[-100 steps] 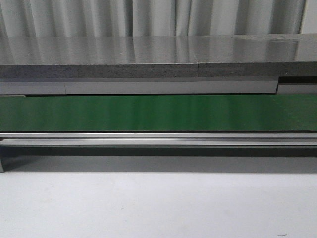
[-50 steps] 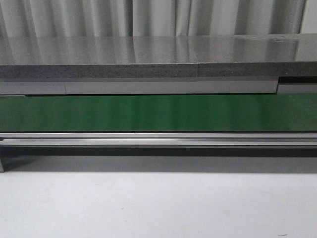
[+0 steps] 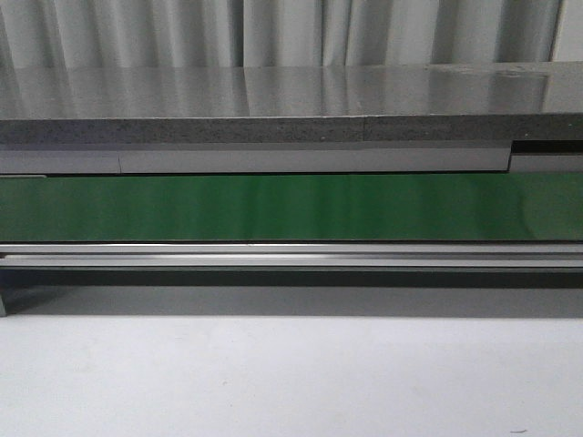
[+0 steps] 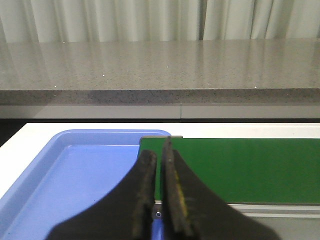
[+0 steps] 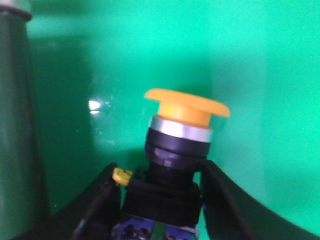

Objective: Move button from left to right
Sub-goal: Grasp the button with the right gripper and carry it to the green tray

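Apparently the right gripper [image 5: 160, 200] has the button [image 5: 177, 160] between its opening jaws, around the black body, probably to let go of it; a green surface [image 5: 250, 60] fills the background, so exactly where it sits I cannot say. Its orange-yellow cap flares above a silver ring. Meanwhile the left gripper [image 4: 159, 172] hangs nearly closed and empty, between the blue tray [image 4: 60, 175] and green belt [image 4: 250, 165].

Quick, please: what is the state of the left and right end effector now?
Left end effector: closed, holding nothing.
Right end effector: opening around the black body of the push-button with round orange-yellow cap.
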